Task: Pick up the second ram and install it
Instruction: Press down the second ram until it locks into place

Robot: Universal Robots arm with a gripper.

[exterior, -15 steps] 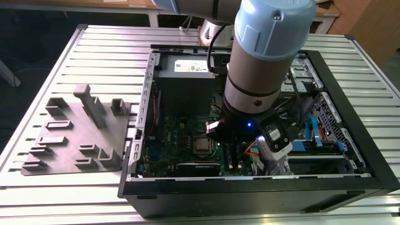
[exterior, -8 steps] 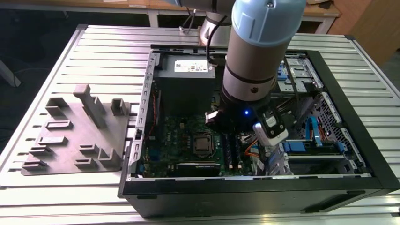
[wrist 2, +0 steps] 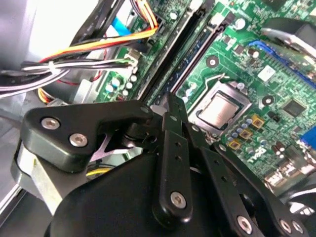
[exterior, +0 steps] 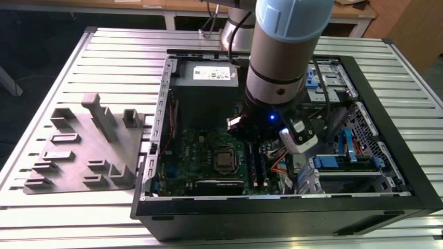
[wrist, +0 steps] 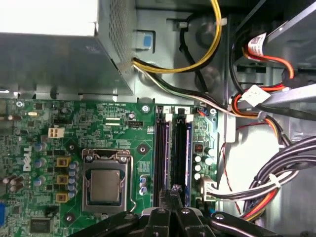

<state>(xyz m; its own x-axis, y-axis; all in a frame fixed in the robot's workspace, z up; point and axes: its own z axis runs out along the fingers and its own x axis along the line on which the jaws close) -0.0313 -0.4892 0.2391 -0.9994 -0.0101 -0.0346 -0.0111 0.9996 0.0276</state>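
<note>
Your hand [wrist: 174,193] hangs over the motherboard's slots [wrist: 170,158], fingers pinched together, seemingly empty. The second ram [wrist: 188,160] looks seated in a slot already, probably. Press unevenly and it could tilt and jam.
</note>
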